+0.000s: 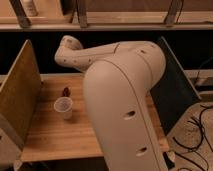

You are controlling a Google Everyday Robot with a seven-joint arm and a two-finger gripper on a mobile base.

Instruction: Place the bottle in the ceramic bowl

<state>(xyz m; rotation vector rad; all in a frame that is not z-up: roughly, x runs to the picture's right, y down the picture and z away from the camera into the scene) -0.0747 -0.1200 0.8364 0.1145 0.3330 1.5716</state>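
My white arm (120, 100) fills the middle of the camera view, its elbow (67, 47) bent over the far side of the wooden table (55, 135). The gripper is hidden behind the arm's bulk and is shut; what it holds, if anything, does not show. The bottle and the ceramic bowl are out of view, possibly behind the arm.
A translucent plastic cup (63, 106) stands upright on the table's left part, with a small dark red object (66, 91) just behind it. A tan board (20, 95) walls the left side, a dark panel (172, 95) the right. Cables (197, 135) lie on the floor at right.
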